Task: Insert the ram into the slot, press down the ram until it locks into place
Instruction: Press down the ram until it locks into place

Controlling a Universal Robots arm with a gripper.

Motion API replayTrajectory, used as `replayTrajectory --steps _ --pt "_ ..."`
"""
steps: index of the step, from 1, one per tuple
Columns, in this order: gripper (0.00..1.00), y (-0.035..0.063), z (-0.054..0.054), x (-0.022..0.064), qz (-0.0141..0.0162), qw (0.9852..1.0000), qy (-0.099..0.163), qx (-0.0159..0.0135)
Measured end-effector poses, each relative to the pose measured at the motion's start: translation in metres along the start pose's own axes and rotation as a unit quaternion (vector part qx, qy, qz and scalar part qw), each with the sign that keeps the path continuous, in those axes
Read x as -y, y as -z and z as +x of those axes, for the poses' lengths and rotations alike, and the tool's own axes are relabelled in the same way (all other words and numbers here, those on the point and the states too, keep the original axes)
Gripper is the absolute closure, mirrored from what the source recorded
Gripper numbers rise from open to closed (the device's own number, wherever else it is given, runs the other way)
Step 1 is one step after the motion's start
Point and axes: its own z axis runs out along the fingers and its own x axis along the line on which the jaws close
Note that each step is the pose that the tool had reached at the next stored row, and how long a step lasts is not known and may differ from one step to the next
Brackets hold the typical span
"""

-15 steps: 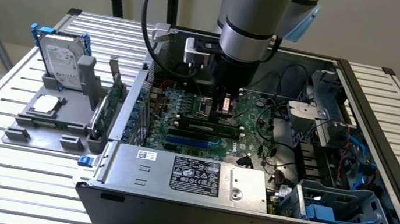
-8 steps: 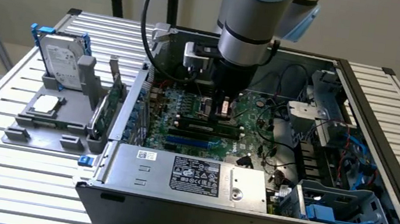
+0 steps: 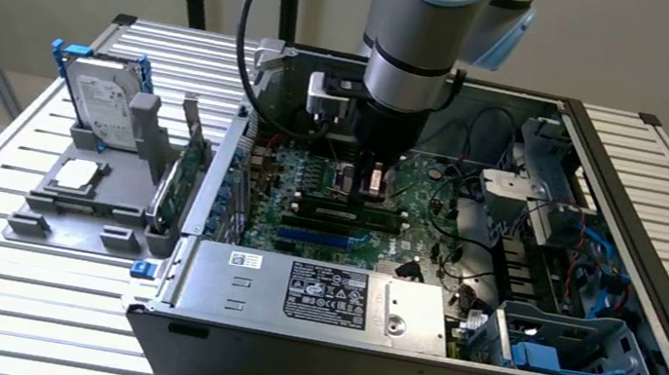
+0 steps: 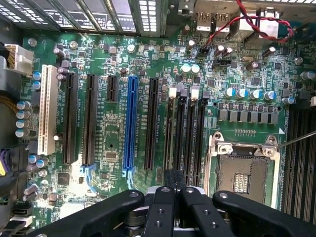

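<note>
Your tool (image 3: 370, 185), fingers closed together with nothing between them, bears on the ram (image 3: 349, 213) already standing in its black slot (image 3: 344, 220) on the motherboard (image 3: 310, 169) (latch state unreadable), so keep the press vertical and centred.

We're looking at the ram (image 3: 345, 213), a long thin green stick with dark chips, standing on its long edge, lengthwise in its slot (image 3: 348, 219) on the motherboard inside the open case. From the wrist view we see a row of narrow black memory slots (image 4: 190, 133) beside the empty processor socket; we cannot tell whether the stick is locked.
</note>
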Motion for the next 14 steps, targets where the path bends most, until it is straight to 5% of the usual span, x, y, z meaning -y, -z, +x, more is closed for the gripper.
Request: replayTrajectory --steps 6,14 --pt "0.89 -0.006 0.0 0.0003 -0.0002 1.0 0.0 -0.0003" --pt "0.89 0.0247 0.0 0.0001 -0.0029 1.0 0.0 0.0001"
